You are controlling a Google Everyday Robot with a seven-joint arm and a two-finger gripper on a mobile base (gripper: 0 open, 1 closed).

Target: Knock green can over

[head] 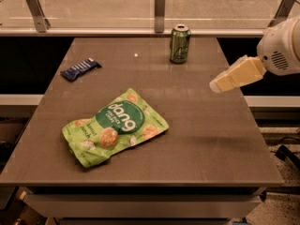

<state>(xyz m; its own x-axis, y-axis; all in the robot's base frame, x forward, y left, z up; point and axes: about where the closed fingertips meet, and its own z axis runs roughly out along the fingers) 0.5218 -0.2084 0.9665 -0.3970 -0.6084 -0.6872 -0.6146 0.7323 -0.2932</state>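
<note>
The green can [180,43] stands upright near the far edge of the table, right of centre. It has a silver top rim and a pale logo. My gripper [219,84] reaches in from the right side, above the table's right part. It hangs to the right of the can and nearer to me, apart from it. Its cream-coloured fingers [234,75] point left and slightly down.
A flat light-green "dang" snack bag [116,126] lies at the table's middle left. A dark blue snack bar [80,69] lies at the far left. The brown table [206,139] drops off at the right edge. A glass railing [160,3] runs behind.
</note>
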